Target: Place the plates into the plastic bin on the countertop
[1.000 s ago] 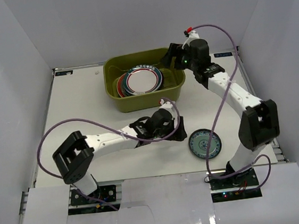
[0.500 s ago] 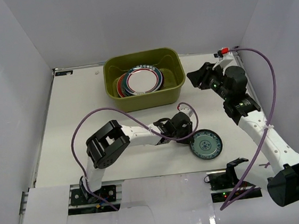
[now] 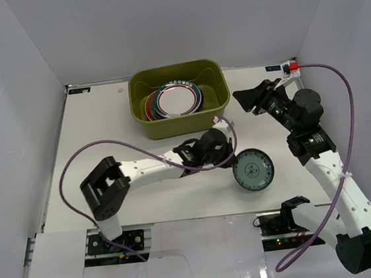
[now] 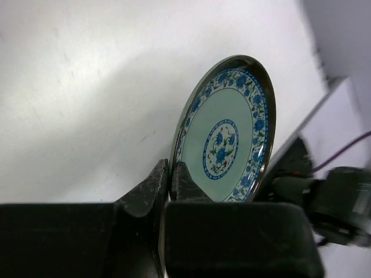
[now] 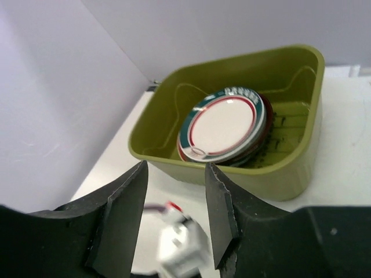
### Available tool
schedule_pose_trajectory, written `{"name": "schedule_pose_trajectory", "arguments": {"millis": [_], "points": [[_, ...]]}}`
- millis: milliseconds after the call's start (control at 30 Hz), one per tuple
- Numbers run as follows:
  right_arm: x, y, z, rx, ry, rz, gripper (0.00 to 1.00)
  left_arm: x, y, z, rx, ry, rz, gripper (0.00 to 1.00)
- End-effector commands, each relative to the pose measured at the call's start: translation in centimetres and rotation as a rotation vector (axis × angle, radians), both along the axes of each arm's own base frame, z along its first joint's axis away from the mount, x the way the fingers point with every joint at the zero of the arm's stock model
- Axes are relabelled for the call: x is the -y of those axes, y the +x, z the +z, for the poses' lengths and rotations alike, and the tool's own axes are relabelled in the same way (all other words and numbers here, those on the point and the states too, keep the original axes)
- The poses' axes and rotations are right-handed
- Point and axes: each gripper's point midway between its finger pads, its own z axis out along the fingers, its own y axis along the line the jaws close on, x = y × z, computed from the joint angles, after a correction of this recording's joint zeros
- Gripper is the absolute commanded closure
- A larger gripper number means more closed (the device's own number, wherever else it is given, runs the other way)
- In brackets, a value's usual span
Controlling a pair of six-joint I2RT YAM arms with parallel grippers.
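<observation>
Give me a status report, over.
Left gripper shut on small teal plate, tilted on edge. Right gripper open, empty, right of plastic bin. Bin holds stacked plates; nothing blocking.

The desk (image 3: 97,121) lies open along its left edge, the left arm (image 3: 149,168) bars the bin (image 3: 184,124) on its near side, the right hand (image 3: 245,103) hangs beside its right end, and stacked plates (image 3: 176,100) fill its left half, its right half seemingly free.

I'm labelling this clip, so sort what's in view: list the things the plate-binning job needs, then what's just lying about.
Job: small teal plate, clamped in the left end effector; stacked plates inside the olive-green bin; countertop.
Lying about: purple cables; white walls.
</observation>
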Motion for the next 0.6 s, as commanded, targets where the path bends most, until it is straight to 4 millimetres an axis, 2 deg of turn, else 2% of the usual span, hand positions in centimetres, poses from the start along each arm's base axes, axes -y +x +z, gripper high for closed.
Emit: {"name": "schedule_pose_trajectory", "arguments": {"millis": [0,33,67,100,133,167,200,233,267,300,367,400,433,500,567], "points": [[0.1,-2.7,8.0,0.209,0.087,0.042,0.5,-2.4,3.9,15.7,0.209,-0.287,0.069,1.0],[0.3,-3.3,9.6,0.249,0.098,0.041,0.5,-4.1,6.1,17.8,0.229,-0.325,0.112,1.0],[0.5,-3.8,10.5,0.274,0.105,0.038,0.5,-5.0,6.7,19.5,0.235,-0.364,0.111,1.0],[0.6,-4.2,11.0,0.289,0.109,0.037,0.5,-7.3,8.7,21.8,0.265,-0.398,0.153,1.0],[0.6,-4.4,11.1,0.303,0.108,0.045,0.5,-8.5,9.9,23.7,0.295,-0.419,0.184,1.0],[0.4,-4.6,11.1,0.314,0.108,0.061,0.49,-9.9,11.1,24.2,0.302,-0.407,0.218,1.0],[-0.1,-4.8,10.7,0.311,0.107,0.09,0.49,-12.4,13.7,24.8,0.332,-0.389,0.285,1.0],[-0.3,-4.6,10.1,0.295,0.111,0.102,0.49,-14.0,15.4,25.9,0.355,-0.386,0.329,1.0],[-0.9,-4.2,9.2,0.267,0.101,0.131,0.48,-15.3,16.7,25.4,0.349,-0.355,0.368,1.0],[-1.3,-3.9,8.5,0.245,0.096,0.148,0.48,-18.0,19.2,25.2,0.364,-0.327,0.441,1.0],[-2.0,-3.2,7.0,0.198,0.083,0.179,0.48,-19.9,22.2,23.6,0.359,-0.262,0.513,1.0],[-2.3,-3.3,6.5,0.187,0.077,0.202,0.48,-21.6,23.9,22.9,0.365,-0.219,0.552,1.0],[-2.4,-3.0,5.7,0.169,0.074,0.203,0.48,-22.1,25.6,21.3,0.332,-0.177,0.573,1.0],[-2.5,-2.8,4.7,0.151,0.067,0.205,0.48,-23.6,27.8,19.8,0.307,-0.146,0.606,1.0],[-2.6,-2.4,3.2,0.116,0.054,0.206,0.48,-23.8,29.7,17.8,0.267,-0.119,0.612,1.0]]}}
